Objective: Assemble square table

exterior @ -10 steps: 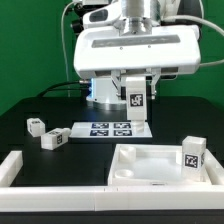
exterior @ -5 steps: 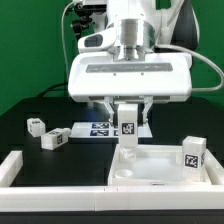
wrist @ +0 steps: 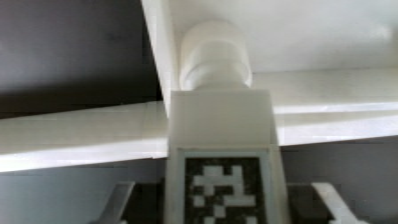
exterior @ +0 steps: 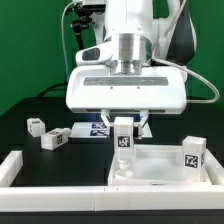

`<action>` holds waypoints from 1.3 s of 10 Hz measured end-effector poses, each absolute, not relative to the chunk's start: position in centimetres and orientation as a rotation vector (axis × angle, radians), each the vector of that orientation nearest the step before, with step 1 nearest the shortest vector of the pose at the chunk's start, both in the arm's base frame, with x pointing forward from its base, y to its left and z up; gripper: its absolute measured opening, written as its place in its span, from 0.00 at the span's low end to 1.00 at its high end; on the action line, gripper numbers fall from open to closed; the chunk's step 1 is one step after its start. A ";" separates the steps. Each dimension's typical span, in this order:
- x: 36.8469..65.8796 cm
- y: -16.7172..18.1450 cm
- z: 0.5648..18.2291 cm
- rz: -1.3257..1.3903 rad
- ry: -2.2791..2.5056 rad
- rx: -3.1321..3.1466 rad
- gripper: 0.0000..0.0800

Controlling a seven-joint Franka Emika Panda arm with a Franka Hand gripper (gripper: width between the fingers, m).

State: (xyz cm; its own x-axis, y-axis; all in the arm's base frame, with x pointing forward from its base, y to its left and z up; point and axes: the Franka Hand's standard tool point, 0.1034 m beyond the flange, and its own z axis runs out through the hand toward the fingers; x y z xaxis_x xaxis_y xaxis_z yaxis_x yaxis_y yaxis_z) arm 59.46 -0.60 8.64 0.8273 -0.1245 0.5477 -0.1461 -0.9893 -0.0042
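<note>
Gripper (exterior: 123, 127) pinches a white plastic leg (exterior: 123, 142) upright, tag facing the camera, over the left part of the slab (exterior: 160, 178), which is hollow, rimmed and glossy. The wrist view shows the leg's rounded tip (wrist: 214, 60). A second leg (exterior: 193, 153) stands on the slab's right side. A third leg (exterior: 37, 126) and fourth leg (exterior: 55, 139) lie to the left.
</note>
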 end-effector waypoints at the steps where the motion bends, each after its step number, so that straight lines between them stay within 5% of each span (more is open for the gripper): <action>1: 59.7 -0.6 8.4 0.886 -0.219 2.966 0.36; 12: 59.7 -0.2 6.2 0.863 -0.211 2.970 0.36; 13: 59.5 -0.1 5.9 0.840 -0.210 2.978 0.51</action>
State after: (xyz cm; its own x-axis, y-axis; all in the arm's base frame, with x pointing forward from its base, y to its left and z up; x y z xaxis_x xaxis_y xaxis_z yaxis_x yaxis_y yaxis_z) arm 59.51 -0.11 5.90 0.8443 -0.1191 0.5225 -0.1408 -0.9900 0.0018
